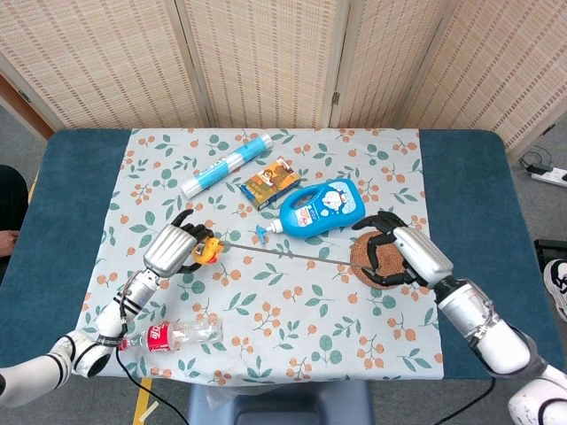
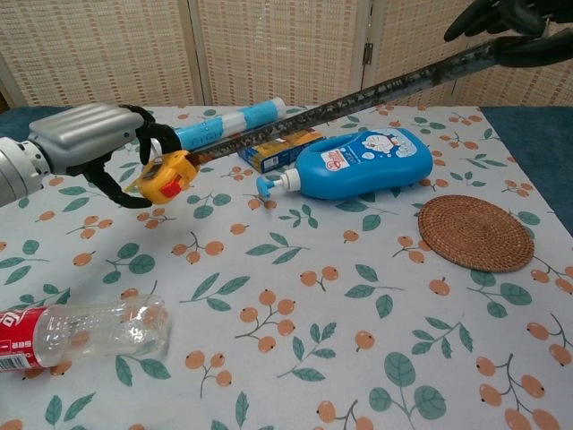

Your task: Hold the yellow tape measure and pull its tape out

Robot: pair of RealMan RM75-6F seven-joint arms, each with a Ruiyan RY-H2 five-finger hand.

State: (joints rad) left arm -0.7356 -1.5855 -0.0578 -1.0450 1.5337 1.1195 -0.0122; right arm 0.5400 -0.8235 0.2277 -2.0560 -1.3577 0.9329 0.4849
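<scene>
Above the floral tabletop [image 1: 292,301], our left robot hand [image 1: 171,249] grips the yellow tape measure [image 2: 166,176] while our right robot hand [image 1: 400,257] pinches the tape [image 2: 358,94] end, stretched out between them. We judge a straight, level pull best, case held firm.

Lighting is bright and even in both views, soft white light from overhead by the look of it. Shadows on the worktop [image 1: 266,292] are faint and short; there's a soft one under the clear bottle [image 2: 85,333] in the chest view. That bottle throws small glints, and the blue bottle [image 2: 367,161] has a mild sheen. No blown-out glare. The head view is sharp across the frame. The chest view is crisp at center, but the right robot hand [image 2: 510,22] at the upper right edge looks slightly soft and cropped.
</scene>
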